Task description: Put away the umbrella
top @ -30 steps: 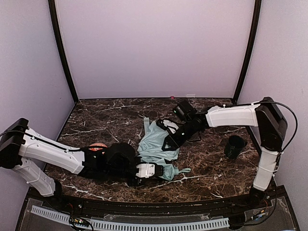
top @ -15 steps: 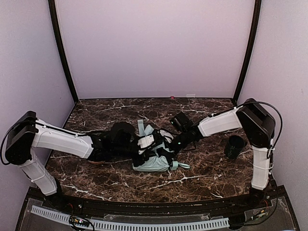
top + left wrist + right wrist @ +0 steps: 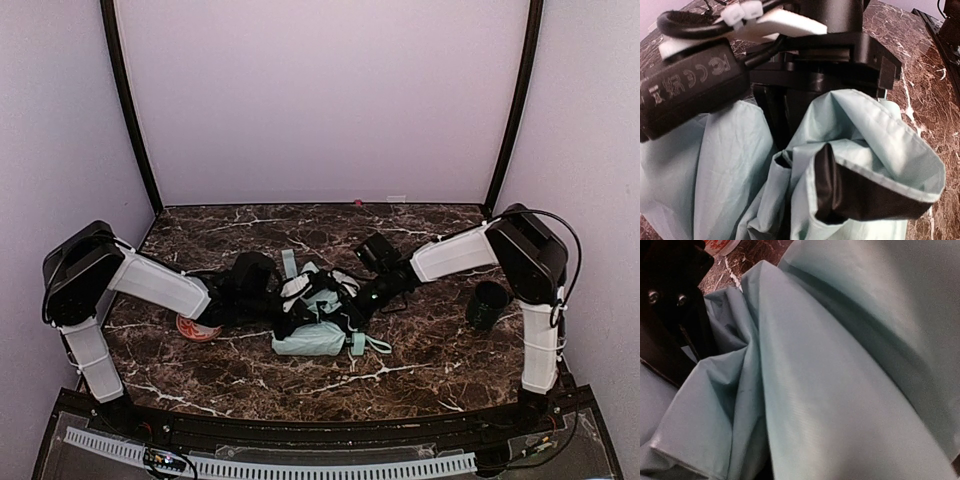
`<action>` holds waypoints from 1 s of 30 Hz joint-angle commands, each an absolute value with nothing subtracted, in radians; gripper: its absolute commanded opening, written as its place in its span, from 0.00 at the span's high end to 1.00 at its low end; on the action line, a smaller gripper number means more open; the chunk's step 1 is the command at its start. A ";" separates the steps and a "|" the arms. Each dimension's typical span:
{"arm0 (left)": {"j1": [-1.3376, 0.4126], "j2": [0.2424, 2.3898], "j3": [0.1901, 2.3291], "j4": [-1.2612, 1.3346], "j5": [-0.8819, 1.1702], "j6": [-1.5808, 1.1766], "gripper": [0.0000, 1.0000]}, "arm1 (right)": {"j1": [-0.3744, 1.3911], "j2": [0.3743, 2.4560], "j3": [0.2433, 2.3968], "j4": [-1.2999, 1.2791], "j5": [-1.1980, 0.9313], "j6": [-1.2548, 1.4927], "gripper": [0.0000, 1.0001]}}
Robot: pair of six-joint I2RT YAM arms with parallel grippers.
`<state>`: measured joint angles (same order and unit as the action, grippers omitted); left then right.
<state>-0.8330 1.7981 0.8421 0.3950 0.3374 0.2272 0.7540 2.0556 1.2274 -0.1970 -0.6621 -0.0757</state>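
Note:
The umbrella (image 3: 312,338) lies bunched in a mint-green heap at the table's middle, with its wrist strap (image 3: 372,345) trailing to the right. My left gripper (image 3: 298,298) reaches into the heap from the left. Its fingers are buried under a raised fold of fabric (image 3: 865,130) with black lining, which it holds. My right gripper (image 3: 348,305) presses into the heap from the right. Mint fabric (image 3: 830,390) fills its wrist view and hides its fingers. The two wrists almost touch, and the right wrist (image 3: 840,55) shows in the left wrist view.
A dark green cup (image 3: 488,305) stands at the right, near the right arm's base. An orange-and-white round object (image 3: 197,328) lies at the left beside the left forearm. Black frame posts rise at the back corners.
My left gripper swung from the near front down and back over the umbrella, folding the fabric over itself into a tighter heap. The left arm moved off the orange object. The right gripper shifted slightly left.

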 commanded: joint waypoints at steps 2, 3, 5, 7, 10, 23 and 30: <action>-0.832 1.838 0.775 0.365 0.387 0.212 1.00 | 0.705 1.954 1.227 -0.213 -0.676 -0.019 0.76; -0.832 1.838 0.770 0.365 0.390 0.214 1.00 | 0.686 1.919 1.205 -0.181 -0.671 0.009 0.72; -0.831 1.839 0.769 0.365 0.399 0.218 1.00 | 0.647 1.840 1.163 -0.118 -0.665 0.065 0.66; -0.830 1.843 0.769 0.369 0.410 0.218 1.00 | 0.627 1.783 1.101 -0.079 -0.642 0.083 0.63; -0.828 1.847 0.768 0.380 0.433 0.209 1.00 | 0.629 1.692 1.016 0.009 -0.622 0.097 0.60; -0.813 1.833 0.773 0.410 0.471 0.181 1.00 | 0.790 1.742 0.934 0.239 -0.635 0.056 0.41; -0.802 1.832 0.789 0.434 0.499 0.153 1.00 | 0.796 1.824 0.964 0.235 -0.655 0.047 0.76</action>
